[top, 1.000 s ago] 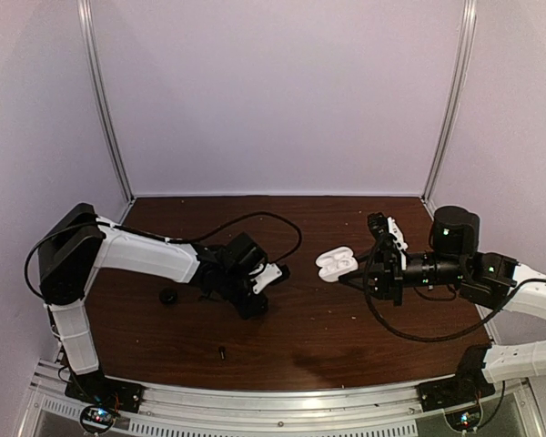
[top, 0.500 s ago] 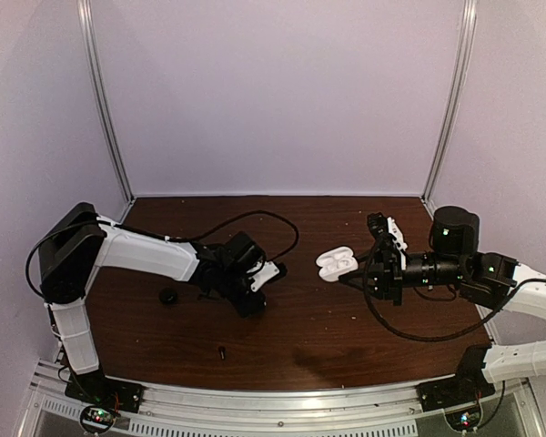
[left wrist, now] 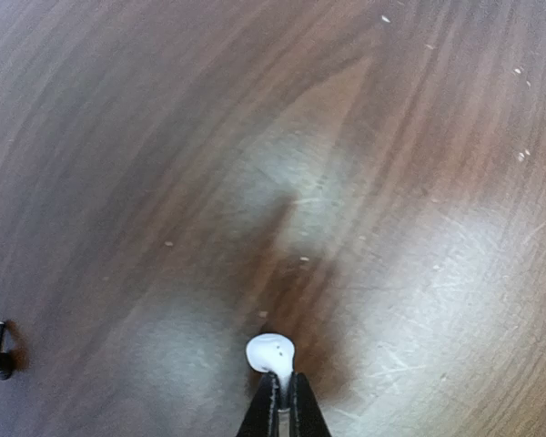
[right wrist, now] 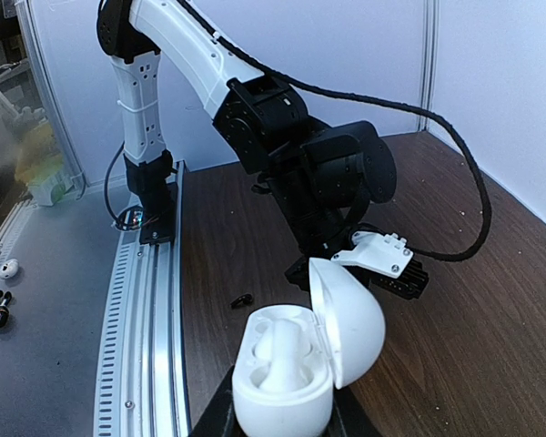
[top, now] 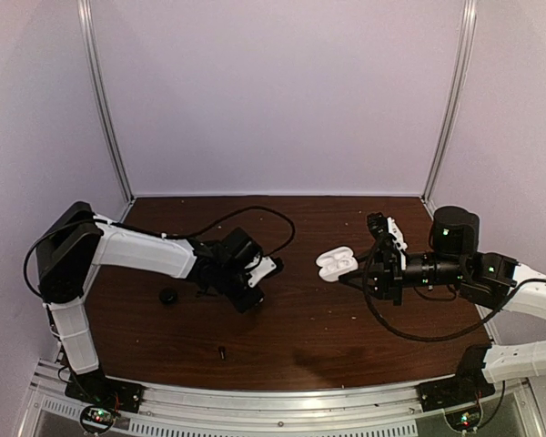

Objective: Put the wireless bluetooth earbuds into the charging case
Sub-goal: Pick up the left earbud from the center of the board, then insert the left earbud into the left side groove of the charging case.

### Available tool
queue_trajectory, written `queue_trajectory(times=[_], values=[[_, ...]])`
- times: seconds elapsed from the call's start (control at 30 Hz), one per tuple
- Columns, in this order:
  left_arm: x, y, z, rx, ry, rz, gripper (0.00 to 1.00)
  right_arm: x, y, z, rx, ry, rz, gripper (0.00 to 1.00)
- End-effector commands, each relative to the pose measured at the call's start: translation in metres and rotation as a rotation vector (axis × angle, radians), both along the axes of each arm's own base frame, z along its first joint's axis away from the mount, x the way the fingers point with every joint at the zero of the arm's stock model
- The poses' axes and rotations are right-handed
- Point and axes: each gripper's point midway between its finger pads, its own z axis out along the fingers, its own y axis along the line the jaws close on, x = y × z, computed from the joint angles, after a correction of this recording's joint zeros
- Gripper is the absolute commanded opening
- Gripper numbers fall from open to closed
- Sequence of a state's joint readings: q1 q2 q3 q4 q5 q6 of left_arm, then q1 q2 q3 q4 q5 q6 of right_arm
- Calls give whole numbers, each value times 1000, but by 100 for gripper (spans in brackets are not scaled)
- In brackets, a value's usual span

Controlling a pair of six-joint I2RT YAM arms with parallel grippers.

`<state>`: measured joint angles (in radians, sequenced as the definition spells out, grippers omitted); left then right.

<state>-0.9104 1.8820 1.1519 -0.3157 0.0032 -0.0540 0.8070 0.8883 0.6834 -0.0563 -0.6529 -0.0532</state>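
Snapped shut since a second ago, the left tool [left wrist: 279, 384] now pinches one earbud [left wrist: 270, 350] by its stem, white bulb poking past the tips, low over the tabletop [left wrist: 391, 182]. Right of centre, the right tool [right wrist: 282, 423] clamps the charging case [right wrist: 287, 364], lid [right wrist: 350, 319] flipped open, well apart from the earbud.

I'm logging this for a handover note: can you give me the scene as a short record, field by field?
left gripper: shut on an earbud, down near the table
right gripper: shut on the charging case, held above the table
lid: open
loose on table: black bit, black puck
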Motion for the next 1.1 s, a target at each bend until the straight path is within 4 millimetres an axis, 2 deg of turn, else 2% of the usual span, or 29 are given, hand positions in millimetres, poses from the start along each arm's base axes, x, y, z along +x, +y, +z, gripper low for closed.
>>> queue_trajectory(times=[0.0, 0.07, 0.33, 0.53, 0.63, 0.77, 0.93, 1.07], values=[[20, 6, 36, -47, -93, 23, 0, 3, -1, 10, 23, -32, -14, 0], [20, 2, 53, -88, -121, 5, 0, 3, 1, 12, 30, -33, -7, 0], [16, -15, 150, -312, -269, -106, 0, 1, 4, 20, 30, -21, 19, 0], [-4, -24, 211, -479, -335, -226, 0, 0, 3, 23, 22, -33, 26, 0], [-22, -25, 242, -579, -389, -315, 0, 0, 4, 24, 18, -38, 30, 0], [-29, -23, 266, -631, -440, -352, 0, -1, 4, 26, 16, -46, 33, 0], [-52, -28, 278, -677, -409, -475, 0, -1, 4, 25, 12, -47, 37, 0], [-67, -24, 286, -704, -415, -527, 0, -2, 5, 25, 11, -46, 47, 0]])
